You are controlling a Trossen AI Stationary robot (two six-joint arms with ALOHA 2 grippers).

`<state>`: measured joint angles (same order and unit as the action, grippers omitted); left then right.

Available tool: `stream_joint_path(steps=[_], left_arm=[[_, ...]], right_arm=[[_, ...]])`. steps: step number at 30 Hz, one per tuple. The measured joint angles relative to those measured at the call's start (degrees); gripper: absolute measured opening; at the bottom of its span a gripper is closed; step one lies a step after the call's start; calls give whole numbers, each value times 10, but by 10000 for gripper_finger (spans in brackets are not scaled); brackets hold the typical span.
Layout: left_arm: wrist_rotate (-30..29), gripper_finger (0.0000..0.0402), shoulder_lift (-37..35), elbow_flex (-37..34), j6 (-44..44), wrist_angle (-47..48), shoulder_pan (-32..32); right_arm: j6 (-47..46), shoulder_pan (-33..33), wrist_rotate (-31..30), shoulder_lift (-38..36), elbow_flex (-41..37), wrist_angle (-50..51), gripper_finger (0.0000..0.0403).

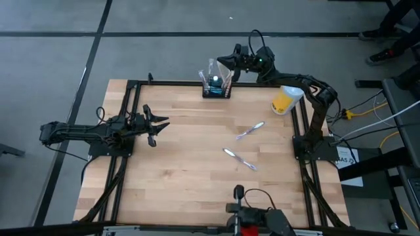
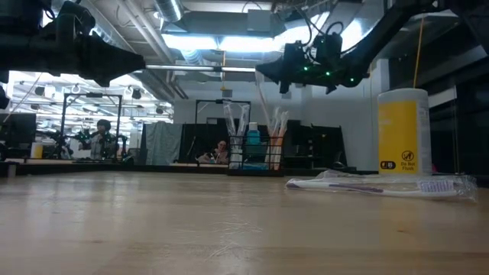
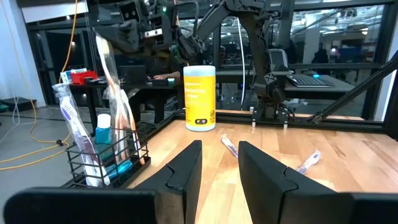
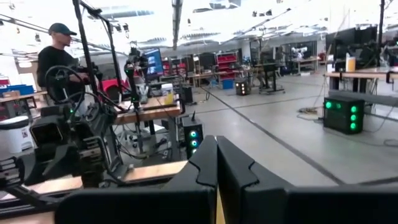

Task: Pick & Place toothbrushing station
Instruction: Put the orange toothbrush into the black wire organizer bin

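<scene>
Right gripper [image 1: 226, 62] hangs in the air past the far edge of the table, just beside and above the toothbrushing station [image 1: 216, 88], not touching it; its two dark fingers are closed on the top of a clear-wrapped toothbrush that reaches down into the station. Left gripper [image 1: 159, 129] waits over the left side of the wooden table [image 1: 177, 170], fingers spread apart, well away from the station.

The station stands upright at the middle of the table's far edge, a small black wire rack [image 3: 106, 158] with slots, holding wrapped toothbrushes and a blue tube. A yellow cylindrical container [image 1: 286, 100] with a white rim lies near the far right corner. Two clear-wrapped toothbrushes [image 1: 250, 131] [image 1: 239, 159] lie flat in the middle right of the pale, plank-grained tabletop, apart from each other. The near and left parts of the board are open.
</scene>
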<state>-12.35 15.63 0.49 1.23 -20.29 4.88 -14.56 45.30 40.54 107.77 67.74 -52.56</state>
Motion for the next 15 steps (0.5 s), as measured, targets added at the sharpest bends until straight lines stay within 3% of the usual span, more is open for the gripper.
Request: stream_joint_path(steps=[15], left_arm=[[0,100,0,0,0,0,0]], right_arm=[[31,12,-9,0,-100,-34,0]])
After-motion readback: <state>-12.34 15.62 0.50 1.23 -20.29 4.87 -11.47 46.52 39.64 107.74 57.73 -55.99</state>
